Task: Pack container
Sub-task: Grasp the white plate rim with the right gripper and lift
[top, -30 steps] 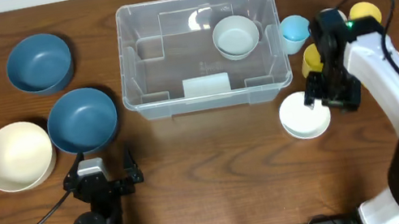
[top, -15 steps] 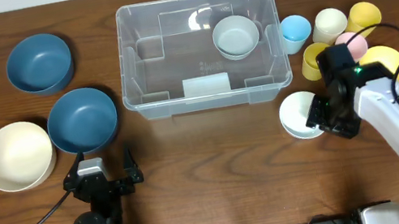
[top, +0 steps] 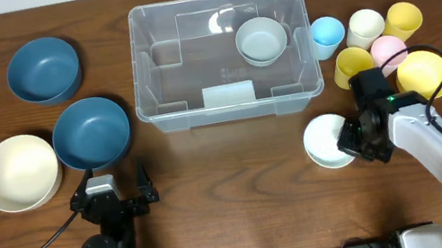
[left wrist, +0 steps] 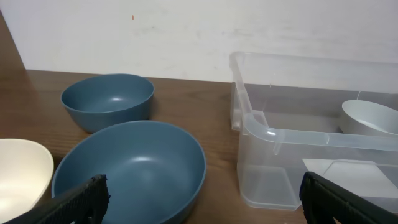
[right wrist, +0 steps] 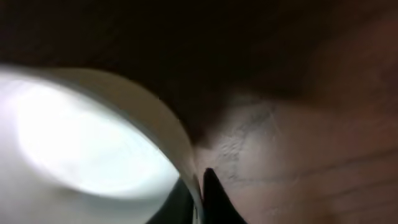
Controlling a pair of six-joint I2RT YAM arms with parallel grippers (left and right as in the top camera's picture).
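Note:
The clear plastic container (top: 140,76) stands at the back centre of the table, with a small pale bowl (top: 261,40) in its right half. In the left wrist view the container's rim (left wrist: 298,135) rises on the right. A white bowl (top: 325,142) sits on the table in front of the container's right corner. My right gripper (top: 353,139) is shut on that bowl's right rim. The right wrist view shows the rim of the white bowl (right wrist: 81,143) pinched between the fingers of the right gripper (right wrist: 200,182). My left gripper (top: 111,198) rests open near the front left, holding nothing.
Two blue bowls (top: 43,70) (top: 91,133) and a cream bowl (top: 20,172) lie at the left. Right of the container stand a light blue cup (top: 326,32), a cream cup (top: 365,26), a pink cup (top: 388,49), yellow cups (top: 403,17) (top: 352,66) and a yellow bowl (top: 424,73).
My right gripper came toward the table's front, lowered beside the white bowl and closed on its rim. The bowl slid slightly left. The left arm stayed still.

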